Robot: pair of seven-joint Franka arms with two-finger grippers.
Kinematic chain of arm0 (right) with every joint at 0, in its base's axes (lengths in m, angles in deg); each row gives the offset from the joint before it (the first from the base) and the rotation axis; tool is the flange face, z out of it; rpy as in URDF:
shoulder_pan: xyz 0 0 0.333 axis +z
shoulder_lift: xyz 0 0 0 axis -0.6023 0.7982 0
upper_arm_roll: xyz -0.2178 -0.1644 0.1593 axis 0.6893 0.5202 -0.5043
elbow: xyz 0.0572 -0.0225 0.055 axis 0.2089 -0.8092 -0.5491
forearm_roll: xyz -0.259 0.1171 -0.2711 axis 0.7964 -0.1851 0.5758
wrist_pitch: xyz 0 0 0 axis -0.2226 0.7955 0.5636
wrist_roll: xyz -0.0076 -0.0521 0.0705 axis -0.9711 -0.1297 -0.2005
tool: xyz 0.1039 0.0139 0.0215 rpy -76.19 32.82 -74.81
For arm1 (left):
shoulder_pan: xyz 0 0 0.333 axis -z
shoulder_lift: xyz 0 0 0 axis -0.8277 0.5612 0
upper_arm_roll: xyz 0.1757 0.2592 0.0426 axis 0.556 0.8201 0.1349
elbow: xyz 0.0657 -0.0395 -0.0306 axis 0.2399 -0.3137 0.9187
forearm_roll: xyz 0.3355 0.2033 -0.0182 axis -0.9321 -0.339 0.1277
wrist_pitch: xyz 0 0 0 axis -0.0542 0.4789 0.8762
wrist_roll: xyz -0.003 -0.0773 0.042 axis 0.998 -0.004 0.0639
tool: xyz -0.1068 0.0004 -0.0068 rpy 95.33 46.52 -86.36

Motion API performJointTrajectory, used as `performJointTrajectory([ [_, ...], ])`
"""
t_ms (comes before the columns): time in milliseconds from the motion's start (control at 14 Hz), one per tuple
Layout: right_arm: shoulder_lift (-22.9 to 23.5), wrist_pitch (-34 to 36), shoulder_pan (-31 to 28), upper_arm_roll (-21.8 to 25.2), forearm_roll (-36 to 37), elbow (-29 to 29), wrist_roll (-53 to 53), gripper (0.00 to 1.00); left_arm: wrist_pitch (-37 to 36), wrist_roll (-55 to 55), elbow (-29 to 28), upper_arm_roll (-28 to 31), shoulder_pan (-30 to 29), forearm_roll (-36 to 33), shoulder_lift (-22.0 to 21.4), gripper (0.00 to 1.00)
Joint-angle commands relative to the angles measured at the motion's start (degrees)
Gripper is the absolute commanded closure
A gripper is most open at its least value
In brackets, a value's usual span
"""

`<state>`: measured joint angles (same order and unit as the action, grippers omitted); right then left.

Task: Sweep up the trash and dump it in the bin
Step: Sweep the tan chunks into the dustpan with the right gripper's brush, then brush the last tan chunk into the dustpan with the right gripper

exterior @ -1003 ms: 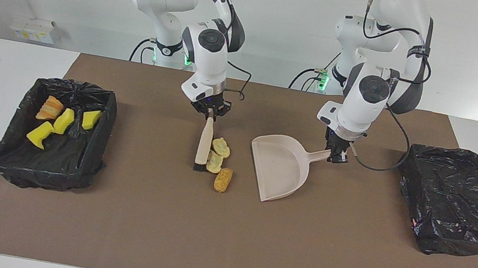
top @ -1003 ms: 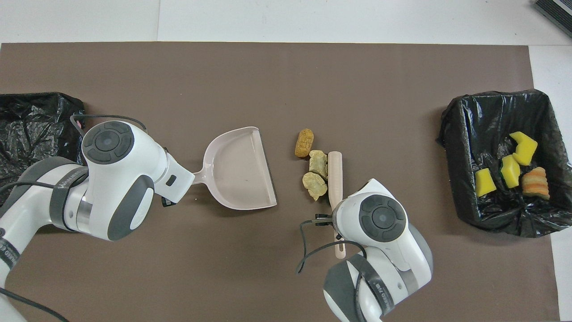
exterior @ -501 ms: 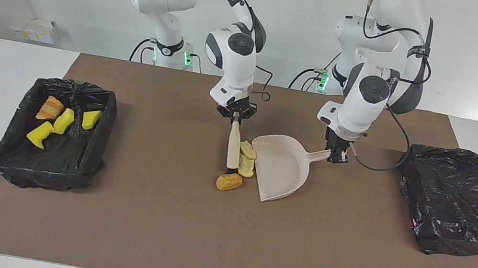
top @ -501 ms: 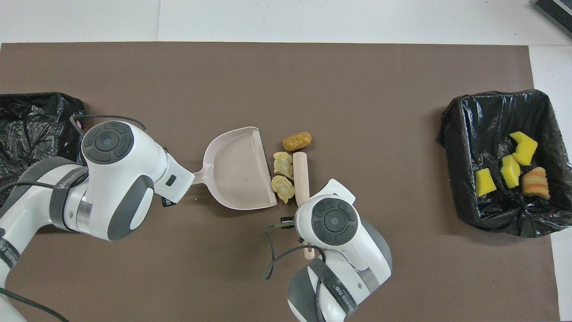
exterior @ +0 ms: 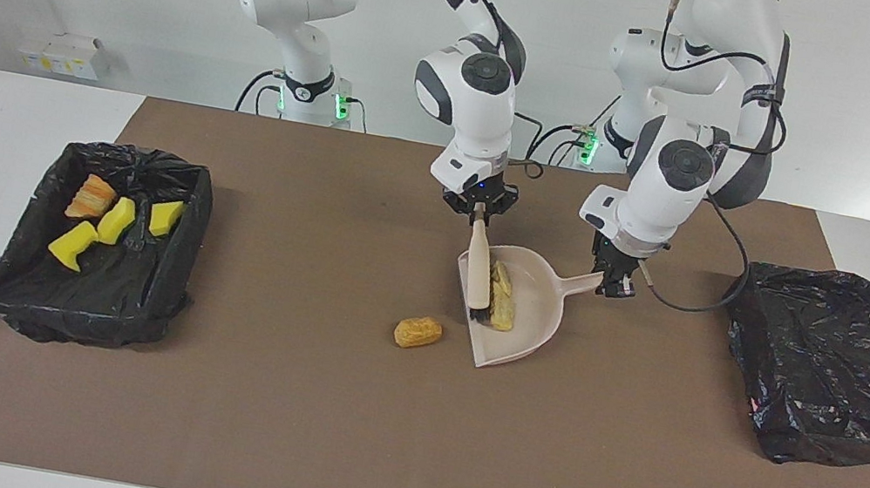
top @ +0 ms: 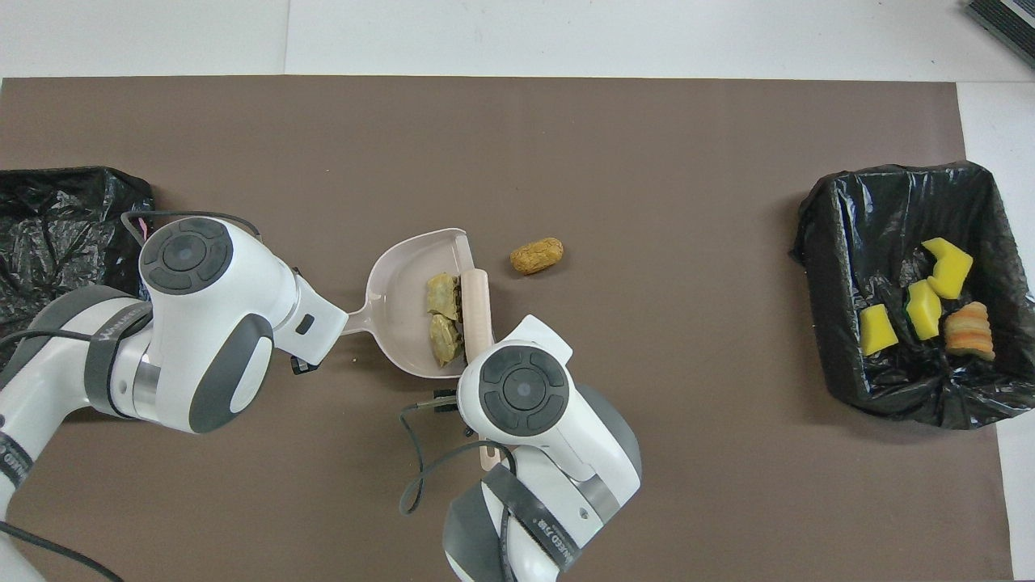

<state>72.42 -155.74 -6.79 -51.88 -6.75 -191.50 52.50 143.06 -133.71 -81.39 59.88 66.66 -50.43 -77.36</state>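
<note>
My right gripper (exterior: 479,214) is shut on the handle of the beige brush (exterior: 479,273), whose bristles stand inside the mouth of the beige dustpan (exterior: 537,296). Two tan lumps of trash (exterior: 502,295) lie in the pan against the brush (top: 475,301). My left gripper (exterior: 613,287) is shut on the dustpan's handle and holds the pan (top: 400,299) on the mat. One orange lump (exterior: 417,332) lies on the mat just outside the pan's mouth (top: 536,255). The black-lined bin (exterior: 79,308) at the right arm's end holds three yellow pieces (exterior: 116,222) and an orange lump (exterior: 91,196).
A second black-bagged box (exterior: 830,363) sits at the left arm's end of the table (top: 57,218). A brown mat (exterior: 366,445) covers the table's middle. The right arm's wrist hides the brush handle's middle in the overhead view.
My right gripper has swept the brush toward the left arm's end, pushing two tan lumps into the dustpan. The orange lump slipped off the brush's tip and stayed on the mat.
</note>
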Motion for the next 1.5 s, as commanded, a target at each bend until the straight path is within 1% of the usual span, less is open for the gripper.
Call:
performJointTrajectory([
  [0, -0.2, 6.1, -3.3, 0.2, 2.2, 3.8, 0.7, 1.0, 1.9, 1.4, -2.0, 0.3, -1.9, 5.9, -1.7, 1.0],
  [143, 0.3, 6.9, -6.2, 0.1, 7.6, 4.9, 1.3, 1.0, 2.9, 1.5, -2.0, 0.3, -2.9, 9.1, -1.5, 1.0],
  [287, 0.8, 6.9, -10.2, -0.2, 12.6, 5.0, 5.4, 1.0, 3.2, 3.4, -2.1, 0.4, -2.5, 9.1, -1.5, 1.0],
  [430, 1.6, 6.6, -12.2, 0.0, 15.5, 4.8, 8.4, 1.0, 3.9, 3.9, -2.4, 0.4, -2.0, 9.1, -1.6, 1.0],
  [573, 2.3, 6.2, -15.2, -0.1, 16.6, 4.8, 12.7, 1.0, 6.0, 3.8, -3.0, 0.4, -0.6, 8.4, -1.8, 1.0],
  [645, 2.9, 5.4, -15.4, -0.2, 16.5, 4.9, 13.6, 1.0, 6.8, 3.8, -3.0, 0.4, -0.3, 8.1, -1.7, 1.0],
  [788, 4.7, 4.2, -14.0, -0.3, 16.0, 4.8, 13.6, 1.0, 8.4, 3.5, -3.0, 0.4, 0.3, 7.6, -1.6, 1.0],
  [1003, 5.2, 4.3, -11.4, -0.5, 15.4, 4.8, 14.3, 1.0, 8.5, 3.6, -3.0, 0.4, 0.4, 7.5, -1.5, 1.0],
  [1074, 5.2, 4.1, -11.1, -1.0, 14.8, 4.8, 15.0, 1.0, 8.5, 3.5, -3.0, 0.4, 0.4, 7.5, -1.5, 1.0],
  [1146, 5.2, 3.1, -10.7, -3.1, 14.1, 4.8, 16.1, 1.0, 8.4, 3.5, -3.0, 0.4, 0.4, 7.5, -1.5, 1.0],
  [1218, 5.2, 1.7, -10.8, -3.9, 13.1, 4.8, 16.4, 1.0, 8.4, 3.5, -3.0, 0.4, 0.4, 7.5, -1.6, 1.0],
  [1361, 5.3, -1.2, -10.6, -4.8, 5.4, 4.8, 16.2, 1.0, 8.3, 3.6, -3.0, 0.4, 0.3, 7.5, -1.6, 1.0],
  [1433, 5.3, -2.4, -9.7, -4.8, 3.4, 4.9, 15.8, 1.0, 8.4, 3.6, -3.0, 0.4, 0.1, 7.5, -1.6, 1.0],
])
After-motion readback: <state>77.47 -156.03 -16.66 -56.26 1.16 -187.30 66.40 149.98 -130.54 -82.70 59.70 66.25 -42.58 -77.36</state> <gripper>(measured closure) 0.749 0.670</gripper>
